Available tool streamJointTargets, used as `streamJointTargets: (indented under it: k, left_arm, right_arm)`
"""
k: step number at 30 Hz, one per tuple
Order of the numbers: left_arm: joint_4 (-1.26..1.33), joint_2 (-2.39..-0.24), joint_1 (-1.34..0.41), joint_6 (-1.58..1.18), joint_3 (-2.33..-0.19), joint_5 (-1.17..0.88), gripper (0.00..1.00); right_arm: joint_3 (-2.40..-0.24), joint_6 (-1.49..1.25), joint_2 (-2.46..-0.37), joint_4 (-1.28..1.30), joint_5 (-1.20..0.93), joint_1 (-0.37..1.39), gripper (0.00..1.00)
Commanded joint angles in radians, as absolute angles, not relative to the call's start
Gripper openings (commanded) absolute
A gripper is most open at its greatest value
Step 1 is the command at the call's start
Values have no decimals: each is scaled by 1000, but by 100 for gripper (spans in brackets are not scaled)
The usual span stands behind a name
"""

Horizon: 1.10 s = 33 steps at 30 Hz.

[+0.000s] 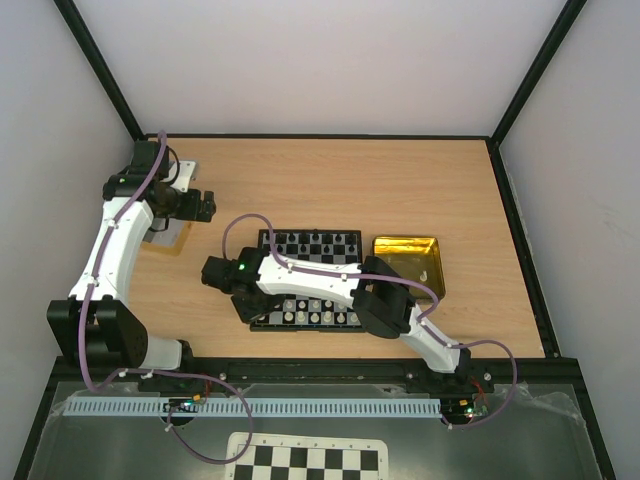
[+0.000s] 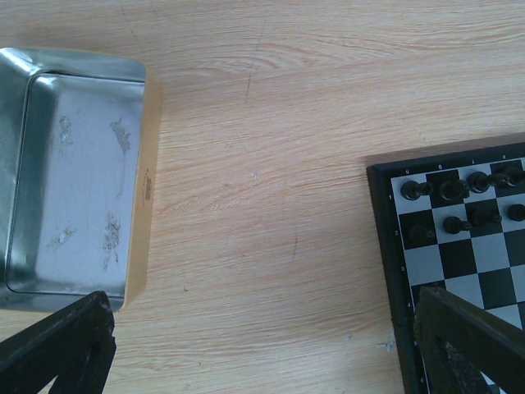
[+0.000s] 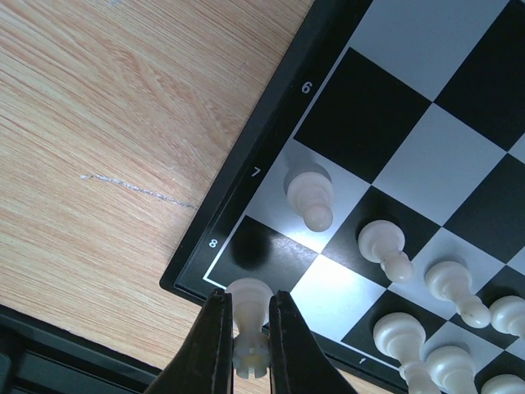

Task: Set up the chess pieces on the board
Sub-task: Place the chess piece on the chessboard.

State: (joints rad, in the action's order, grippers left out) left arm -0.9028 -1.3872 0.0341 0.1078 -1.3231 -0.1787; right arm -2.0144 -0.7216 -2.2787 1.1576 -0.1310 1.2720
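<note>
The black-framed board [image 1: 264,236] lies mid-table. My right gripper [image 3: 248,328] is shut on a cream rook-like chess piece [image 3: 250,297], held just above the dark corner square beside the frame's "8" [image 3: 215,243]. Its shadow falls on that square. More white chess pieces stand nearby: one on the "7" square [image 3: 310,194], others in a row [image 3: 383,244] toward the right. In the top view the right gripper [image 1: 246,303] is at the board's near left corner. My left gripper [image 2: 262,353] is open over bare wood, left of the board [image 2: 385,246].
Black chessmen [image 2: 447,190] fill the board's far rows. A silver tin [image 2: 74,172] lies left of the left gripper. A gold tray [image 1: 407,265] sits right of the board. A loose checker sheet [image 1: 305,462] lies below the arm bases.
</note>
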Motion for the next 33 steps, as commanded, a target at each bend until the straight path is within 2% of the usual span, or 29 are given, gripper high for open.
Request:
streamJointTargets:
  k: [1, 33]
  left_arm:
    - [-909, -1357, 41, 103, -1316, -178, 99]
    - [-910, -1371, 43, 103, -1321, -178, 99]
  right_arm:
    - [-1997, -722, -2292, 1149, -139, 1270, 2]
    - [-1957, -723, -2282, 1121, -153, 1252, 2]
